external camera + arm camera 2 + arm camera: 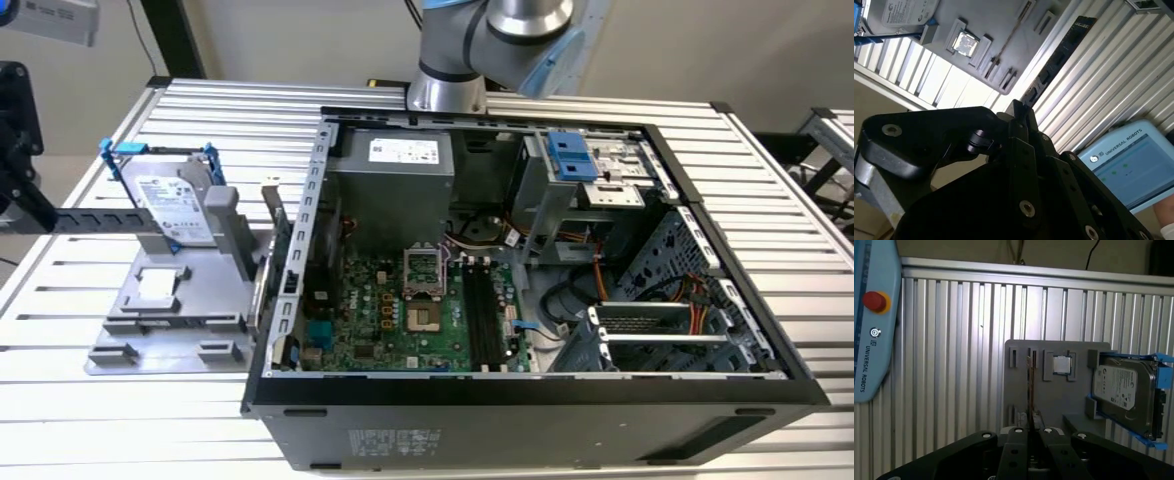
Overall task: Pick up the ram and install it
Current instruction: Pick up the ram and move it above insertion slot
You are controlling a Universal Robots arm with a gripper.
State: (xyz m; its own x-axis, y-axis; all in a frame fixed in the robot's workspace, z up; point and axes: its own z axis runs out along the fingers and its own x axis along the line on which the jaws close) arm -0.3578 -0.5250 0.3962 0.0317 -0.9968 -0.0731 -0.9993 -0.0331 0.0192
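Right now your gripper (1029,432) is clamping the ram (1029,390) between closed jaws. In the first wrist view you are seeing the stick edge-on, running out from the fingertips across the grey tray (1069,405). In the second wrist view the ram (1055,59) is showing its flat face and dark chips against the slatted table (1114,75).

Beside the ram's line, the small square chip (1061,365) is sitting in its pocket. The hard drive (1121,385) is standing in its blue frame on the side of the tray away from the teach pendant (874,340). A wide stretch of bare slats is lying open between the tray's edge and the pendant, and more is running on to the table's edge.

At the exterior view's left, the tray is sitting just beside the open computer case (534,425), whose tall side wall is standing between the tray and the motherboard (374,320). The long black slots (483,310) are lying near the middle of that frame, and the arm (447,70) is rising at top centre.
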